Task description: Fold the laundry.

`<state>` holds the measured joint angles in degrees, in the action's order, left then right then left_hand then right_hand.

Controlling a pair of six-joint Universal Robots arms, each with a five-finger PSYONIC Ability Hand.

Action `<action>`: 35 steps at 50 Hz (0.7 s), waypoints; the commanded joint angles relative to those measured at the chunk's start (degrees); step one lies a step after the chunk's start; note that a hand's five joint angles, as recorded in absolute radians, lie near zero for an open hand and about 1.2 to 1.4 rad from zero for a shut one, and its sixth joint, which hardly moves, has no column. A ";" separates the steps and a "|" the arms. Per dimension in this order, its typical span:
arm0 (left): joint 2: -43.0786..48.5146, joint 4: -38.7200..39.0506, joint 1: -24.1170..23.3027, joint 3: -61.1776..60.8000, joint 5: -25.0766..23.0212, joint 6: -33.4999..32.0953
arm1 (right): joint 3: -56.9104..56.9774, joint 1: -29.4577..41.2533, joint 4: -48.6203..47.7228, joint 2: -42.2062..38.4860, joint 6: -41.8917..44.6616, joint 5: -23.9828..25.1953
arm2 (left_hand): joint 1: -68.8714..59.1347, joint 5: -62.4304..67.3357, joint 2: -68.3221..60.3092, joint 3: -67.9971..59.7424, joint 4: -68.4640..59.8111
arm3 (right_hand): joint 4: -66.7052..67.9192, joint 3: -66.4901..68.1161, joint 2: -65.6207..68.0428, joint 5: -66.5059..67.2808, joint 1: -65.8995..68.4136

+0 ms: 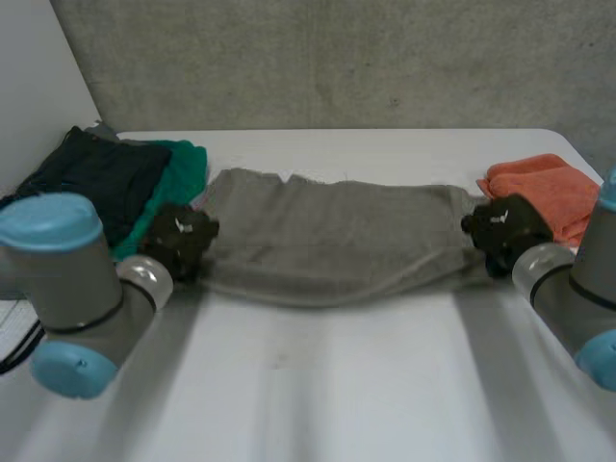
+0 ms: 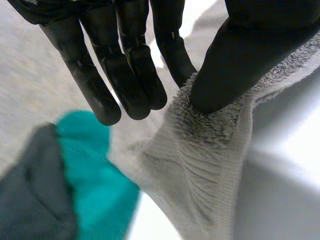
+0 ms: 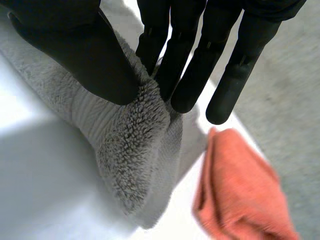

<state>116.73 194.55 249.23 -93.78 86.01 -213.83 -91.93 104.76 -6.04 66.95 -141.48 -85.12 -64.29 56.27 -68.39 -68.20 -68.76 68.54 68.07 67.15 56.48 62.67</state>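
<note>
Where the towel is: a grey towel [image 1: 337, 236] lies stretched left to right across the far half of the white table [image 1: 318, 385], one end in each of my robot hands.
Left hand: my left hand [image 1: 183, 239] is at the towel's left end. In its wrist view, the thumb [image 2: 235, 50] pinches the towel's edge against the straight fingers [image 2: 125, 75].
Right hand: my right hand [image 1: 505, 231] is at the right end, the thumb [image 3: 85, 50] pressing the pile against the fingers [image 3: 185, 70], so it grips the cloth.
Step in hand: I judge this to be the spreading out of the towel on the table, with its near edge slack between both grips.
Doing it well: I would move both hands together at an even height and keep the tension equal, so that the towel lies flat. The near edge sags in the middle and may drag.
Towel's look: thick, fuzzy terry with a flat ribbed band near each end; it is soft and limp.
Neighbours: a teal cloth [image 1: 178, 178] and a dark cloth [image 1: 91, 178] lie just beyond the left end, and an orange cloth [image 1: 544, 188] lies beside the right. I would steer clear of them.
</note>
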 commanded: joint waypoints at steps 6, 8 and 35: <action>-0.97 -0.93 1.16 -1.23 -1.19 0.69 | -1.58 -3.85 -1.08 -0.24 -2.83 0.05 | 28.17 -30.15 32.26 32.07 32.63 | 11.46 11.93 12.85 13.52 17.33; -2.46 -1.28 3.79 -3.41 -4.78 1.48 | -1.58 -5.26 -1.26 -0.24 -5.46 0.83 | 32.53 -34.51 36.62 36.43 36.99 | 11.46 11.93 12.85 13.52 17.33; -0.10 -0.58 16.64 -9.05 -19.65 2.72 | -1.67 -7.81 -1.08 -0.85 -8.55 4.62 | 29.19 -31.17 33.29 33.09 33.65 | 11.46 11.93 12.85 13.52 17.33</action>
<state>114.30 193.86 265.86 -104.77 66.33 -211.03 -93.58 96.96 -7.14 66.05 -150.07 -80.56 -29.43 19.96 -29.22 -29.41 -29.44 68.54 68.07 67.15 56.48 62.66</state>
